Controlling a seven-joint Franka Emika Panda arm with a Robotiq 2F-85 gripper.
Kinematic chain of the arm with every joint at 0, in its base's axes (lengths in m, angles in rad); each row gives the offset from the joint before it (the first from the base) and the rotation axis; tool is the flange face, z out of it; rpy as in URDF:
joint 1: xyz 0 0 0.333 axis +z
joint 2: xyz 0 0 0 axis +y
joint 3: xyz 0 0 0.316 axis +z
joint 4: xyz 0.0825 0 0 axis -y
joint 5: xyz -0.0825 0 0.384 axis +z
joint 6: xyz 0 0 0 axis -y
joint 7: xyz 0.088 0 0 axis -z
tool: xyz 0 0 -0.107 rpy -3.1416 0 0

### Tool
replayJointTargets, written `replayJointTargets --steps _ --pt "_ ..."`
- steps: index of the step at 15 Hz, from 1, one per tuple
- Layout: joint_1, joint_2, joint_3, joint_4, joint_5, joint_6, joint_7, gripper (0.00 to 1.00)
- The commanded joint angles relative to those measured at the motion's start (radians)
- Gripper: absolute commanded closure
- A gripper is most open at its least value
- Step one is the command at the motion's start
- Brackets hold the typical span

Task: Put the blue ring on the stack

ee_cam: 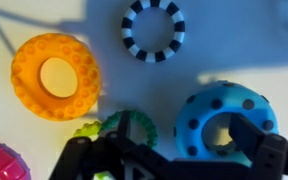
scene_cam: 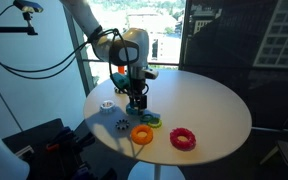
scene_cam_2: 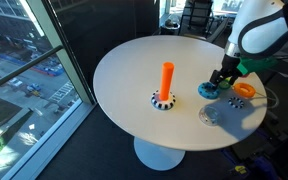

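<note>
Teal-blue bumpy plastic ring [scene_cam_2: 208,90] lies flat on surface, apart from thin upright orange peg [scene_cam_2: 167,78], dark-striped ring around foot.

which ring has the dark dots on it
The blue ring, lower right in the wrist view; the orange ring has orange dots and the black-and-white ring is striped.

Round white table [scene_cam_2: 124,80] on a pedestal base [scene_cam_2: 156,152] stands beside floor-to-ceiling windows [scene_cam_2: 14,30] (street [scene_cam_2: 34,75] visible below); daylight casts sharp shadows across it.

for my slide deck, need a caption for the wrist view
wrist view: gripper over the blue ring, with orange ring, green ring and striped ring nearby
</note>
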State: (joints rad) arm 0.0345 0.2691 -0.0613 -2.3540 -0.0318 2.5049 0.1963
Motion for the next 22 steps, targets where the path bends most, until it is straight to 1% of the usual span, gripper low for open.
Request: replayJointTargets --steps 1,7,9,10,11,12,14,18,19,20,22 --pt "0.002 0.024 -0.005 0.022 -0.023 0.026 0.022 0.0" --pt "0.008 0.049 -0.011 0.029 -0.028 0.071 0.026 0.0" --pt "0.008 0.054 -0.012 0.032 -0.026 0.074 0.026 0.13" --pt "0.007 0.058 -0.013 0.034 -0.024 0.074 0.026 0.25" --pt "0.007 0.06 -0.013 0.036 -0.023 0.074 0.025 0.3" --pt "0.008 0.062 -0.013 0.037 -0.022 0.074 0.026 0.38" --pt "0.007 0.066 -0.014 0.041 -0.021 0.073 0.026 0.57" --pt "0.005 0.046 -0.007 0.04 -0.008 0.064 0.017 0.88" --pt "0.004 0.038 -0.004 0.039 -0.004 0.057 0.013 0.91" --pt "0.002 0.025 0.003 0.039 0.004 0.042 0.004 0.9" --pt "0.003 0.002 0.013 0.044 0.009 0.013 -0.006 0.9"
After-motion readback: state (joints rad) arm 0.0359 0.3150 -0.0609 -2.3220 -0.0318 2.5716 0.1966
